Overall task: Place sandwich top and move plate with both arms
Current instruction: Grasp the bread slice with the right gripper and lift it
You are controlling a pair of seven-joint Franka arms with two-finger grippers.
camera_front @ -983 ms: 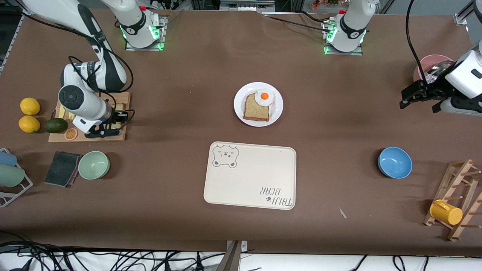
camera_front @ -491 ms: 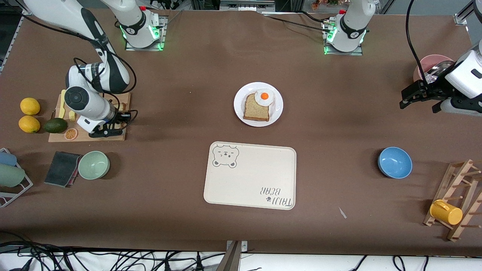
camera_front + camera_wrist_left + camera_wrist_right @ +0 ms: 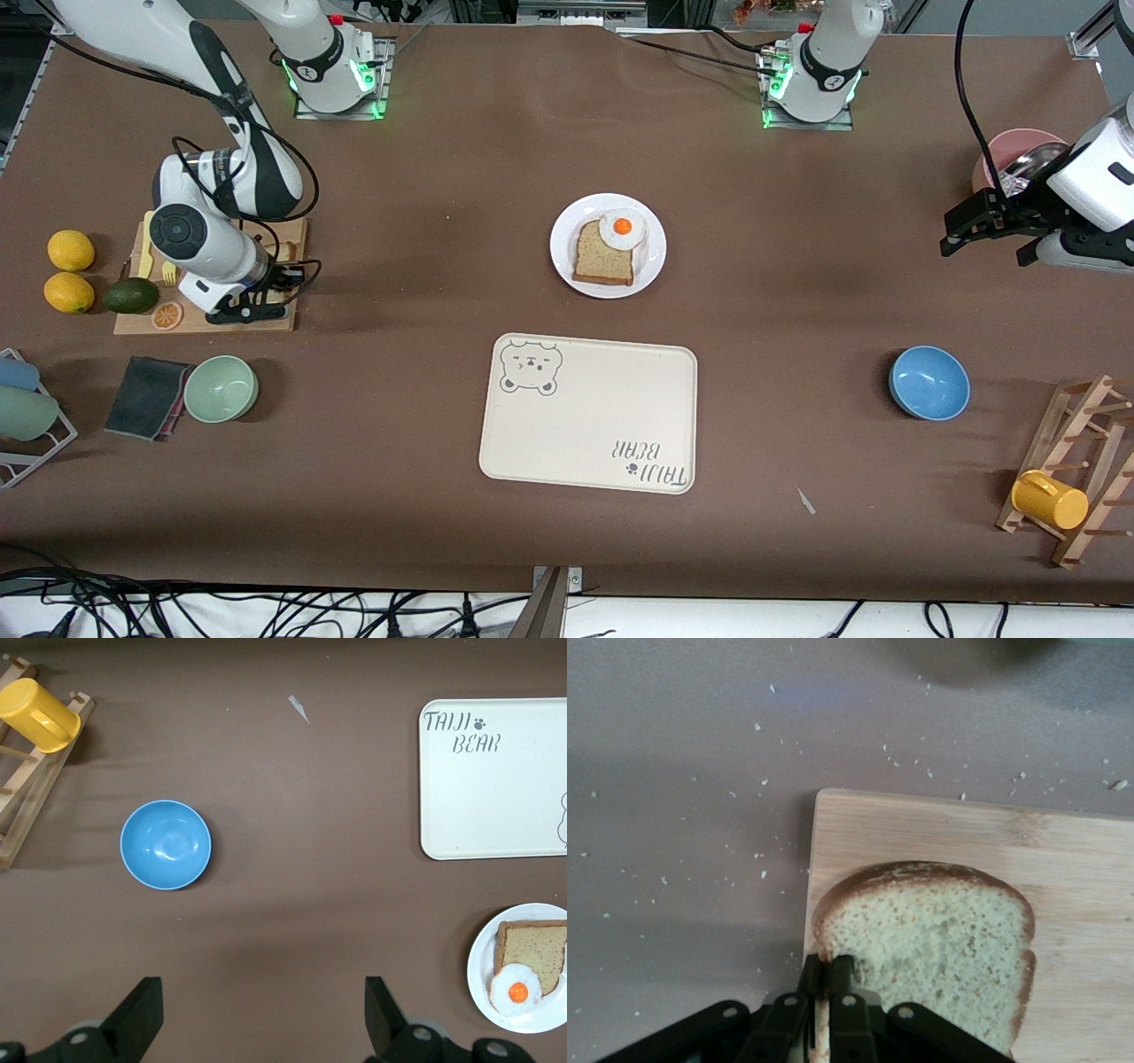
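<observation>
The sandwich top (image 3: pixel 939 939), a tan slice with brown crust, lies on a wooden cutting board (image 3: pixel 1081 859) at the right arm's end of the table. My right gripper (image 3: pixel 827 967) is low over the board (image 3: pixel 292 232), shut on the slice's edge; in the front view the arm hides the slice. The white plate (image 3: pixel 651 257) sits mid-table and carries a second bread slice (image 3: pixel 604 257) and a fried egg (image 3: pixel 622 228). My left gripper (image 3: pixel 983 239) waits open over bare table at the left arm's end, with nothing between its fingers (image 3: pixel 142 1014).
The cream bear tray (image 3: pixel 589 412) lies nearer the camera than the plate. A blue bowl (image 3: pixel 928 382), a wooden rack with a yellow mug (image 3: pixel 1050 499) and a pink bowl (image 3: pixel 1019 146) are at the left arm's end. Lemons (image 3: pixel 71 250), an avocado (image 3: pixel 131 295) and a green bowl (image 3: pixel 221 388) surround the board.
The right arm shifted slightly over the cutting board and its jaws closed on the bread slice's edge. The left arm has not moved.
</observation>
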